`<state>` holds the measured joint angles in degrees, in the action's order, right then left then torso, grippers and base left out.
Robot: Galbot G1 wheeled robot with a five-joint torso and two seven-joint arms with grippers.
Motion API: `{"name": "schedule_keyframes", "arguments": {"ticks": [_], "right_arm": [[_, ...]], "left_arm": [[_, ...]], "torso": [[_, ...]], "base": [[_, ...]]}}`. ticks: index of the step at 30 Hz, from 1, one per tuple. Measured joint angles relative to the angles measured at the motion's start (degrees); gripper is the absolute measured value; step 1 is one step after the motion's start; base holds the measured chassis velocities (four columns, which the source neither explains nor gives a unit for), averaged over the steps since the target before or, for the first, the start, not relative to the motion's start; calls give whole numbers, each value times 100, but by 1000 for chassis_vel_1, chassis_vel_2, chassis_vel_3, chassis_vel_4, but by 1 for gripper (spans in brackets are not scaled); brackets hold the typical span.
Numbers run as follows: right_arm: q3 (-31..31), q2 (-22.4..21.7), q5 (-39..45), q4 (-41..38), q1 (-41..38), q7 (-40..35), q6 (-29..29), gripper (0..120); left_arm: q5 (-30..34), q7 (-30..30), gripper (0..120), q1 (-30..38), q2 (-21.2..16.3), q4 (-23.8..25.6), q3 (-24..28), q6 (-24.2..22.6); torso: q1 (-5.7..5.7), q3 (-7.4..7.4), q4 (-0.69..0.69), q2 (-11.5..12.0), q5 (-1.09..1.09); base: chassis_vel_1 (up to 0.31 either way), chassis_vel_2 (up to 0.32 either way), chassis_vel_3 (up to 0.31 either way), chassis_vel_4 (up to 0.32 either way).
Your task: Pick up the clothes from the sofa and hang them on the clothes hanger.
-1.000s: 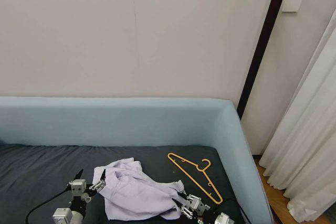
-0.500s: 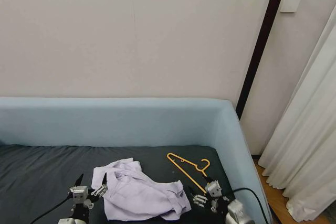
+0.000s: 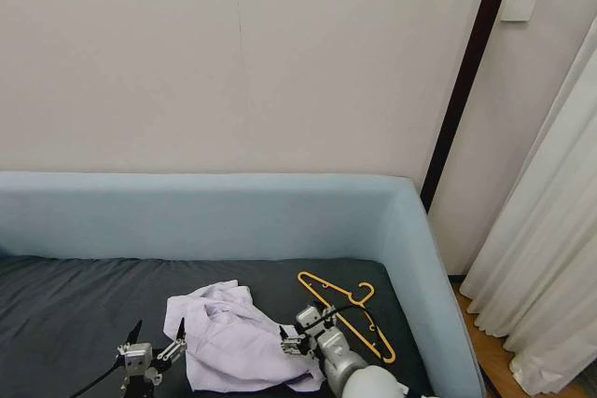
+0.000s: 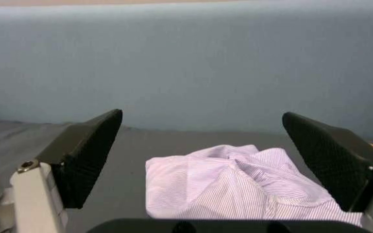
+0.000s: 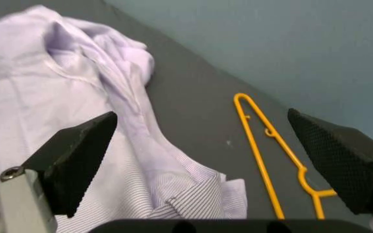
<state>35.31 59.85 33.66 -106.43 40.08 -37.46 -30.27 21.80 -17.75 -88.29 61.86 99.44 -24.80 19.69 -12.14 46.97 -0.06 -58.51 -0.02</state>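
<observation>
A pale lilac, finely striped shirt (image 3: 233, 347) lies crumpled on the dark grey seat cushion (image 3: 65, 305) of a light blue upholstered sofa (image 3: 233, 216), roughly midway along the seat and nearer its front. Close to the shirt, toward the sofa's right arm, a thin orange plastic clothes hanger (image 3: 347, 312) lies flat on the cushion. In the right wrist view a strip of bare seat separates the two.

The left gripper (image 3: 157, 333) sits well above the cushion just beside the shirt's left edge, its black fingers (image 4: 89, 150) spread wide with nothing between them. The right gripper (image 3: 291, 335) is at the shirt's right edge, between the cloth and the hanger. Its fingers (image 5: 76, 155) are also spread wide and hold nothing. I cannot tell whether it touches the fabric.
</observation>
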Motion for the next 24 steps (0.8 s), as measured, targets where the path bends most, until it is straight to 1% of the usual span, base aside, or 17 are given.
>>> {"name": "schedule_keyframes", "arguments": {"ticks": [4,5,8,11,13,17,18,20,22,24], "right_arm": [[180,286,-492,483,137,-408,-293,100],[180,286,-492,483,137,-408,-293,100],[260,459,-911,773,249,-640,-485,100],[281,491,-948,785,278,-734,-565,100],[382,494,-1015,770,369,-915,-743,100],[377,460,-1221,816,486,-1019,-795,100],[356,445,-1229,808,502,-1057,-816,99],[319,396,-1230,725,523,-1120,-845,91],[312,385,-1229,702,529,-1128,-848,90],[287,318,-1227,605,570,-1151,-850,79]], "left_arm": [[19,2,98,3,20,-35,11,33],[19,2,98,3,20,-35,11,33],[31,3,98,-33,28,-65,-10,68],[41,3,98,-37,38,-65,-24,82],[75,4,98,-25,42,-66,-32,90],[122,6,98,-11,24,-64,-35,113],[131,9,98,-15,13,-65,-39,127],[146,13,98,-34,0,-69,-49,152],[149,16,98,-39,1,-69,-50,158],[154,19,98,-52,16,-75,-44,176]], "torso": [[0,0,-2,0,1],[0,0,-2,0,1],[0,0,-1,0,1],[0,0,1,0,1],[0,0,0,1,1],[0,0,-1,1,1],[0,0,-1,1,2],[0,0,-1,1,1],[0,0,0,1,1],[0,0,0,1,1]], "base": [[0,0,0,0],[0,0,0,0],[0,0,0,0],[0,0,0,0],[0,0,0,0],[0,0,0,0],[0,0,0,0],[0,0,0,0],[0,0,0,0],[0,0,0,0]]}}
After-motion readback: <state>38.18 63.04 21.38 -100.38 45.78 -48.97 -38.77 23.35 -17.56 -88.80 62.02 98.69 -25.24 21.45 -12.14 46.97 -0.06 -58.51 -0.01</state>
